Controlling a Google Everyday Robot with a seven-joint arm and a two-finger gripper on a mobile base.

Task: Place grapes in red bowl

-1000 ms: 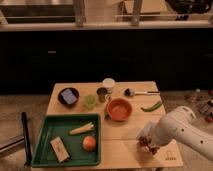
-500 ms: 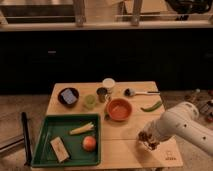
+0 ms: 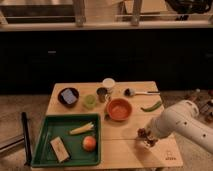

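Gripper (image 3: 148, 140) up with the grapes (image 3: 143, 133), over the front-right part of the table (image 3: 125, 156).
We see the gripper right at the dark bunch; it holds the bunch clear of the table. The white arm (image 3: 184, 121) hides part of the bunch and is cut off at the right edge. The bunch is a small lumpy blob, long axis unreadable. The red bowl (image 3: 120, 109) sits farther back, mid-table, apart from the grapes.
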